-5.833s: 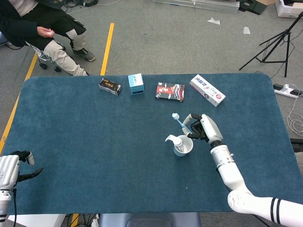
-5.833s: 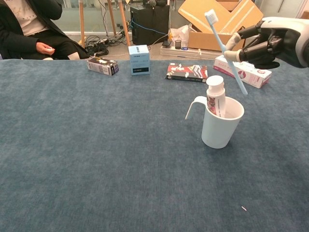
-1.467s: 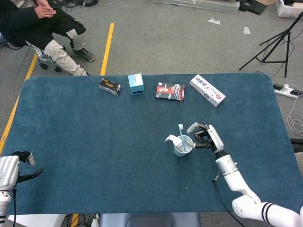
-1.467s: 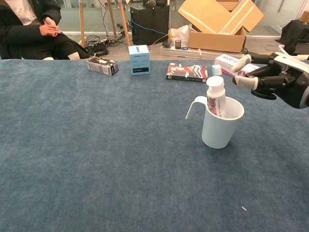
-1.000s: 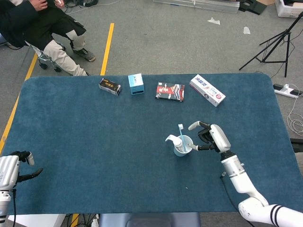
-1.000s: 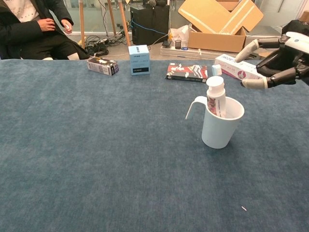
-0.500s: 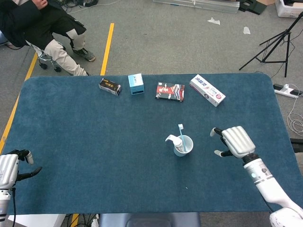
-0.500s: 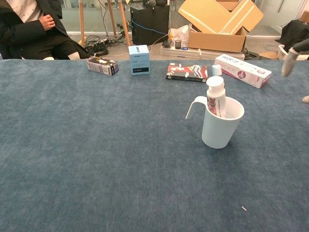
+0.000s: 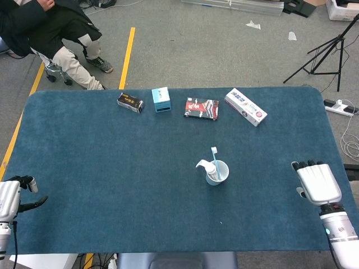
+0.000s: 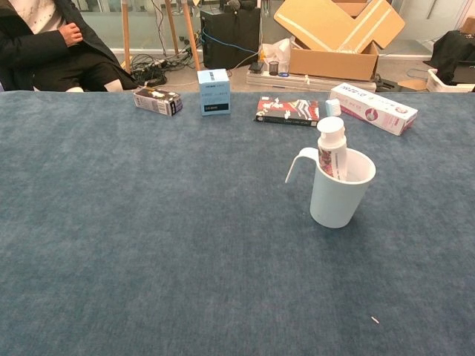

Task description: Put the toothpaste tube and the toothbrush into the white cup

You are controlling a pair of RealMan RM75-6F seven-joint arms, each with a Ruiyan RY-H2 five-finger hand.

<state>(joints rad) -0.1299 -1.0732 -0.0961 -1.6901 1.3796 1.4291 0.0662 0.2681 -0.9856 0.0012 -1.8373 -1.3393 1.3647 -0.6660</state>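
White cup [image 10: 340,191] already holding tube [image 10: 332,147] and toothbrush [image 9: 213,156]; best parked well apart, right hand [image 9: 318,184] empty with fingers loosely curled, left hand [image 9: 10,200] empty, fingers apart.

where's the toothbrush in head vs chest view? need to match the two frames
Head view: toothbrush stands in the white cup right of table centre, head sticking up past the far rim.
Chest view: only the brush head shows, just behind the toothpaste tube cap, above the cup.
Shared landmark: the long white box at the far edge, up and right of the cup in both views.
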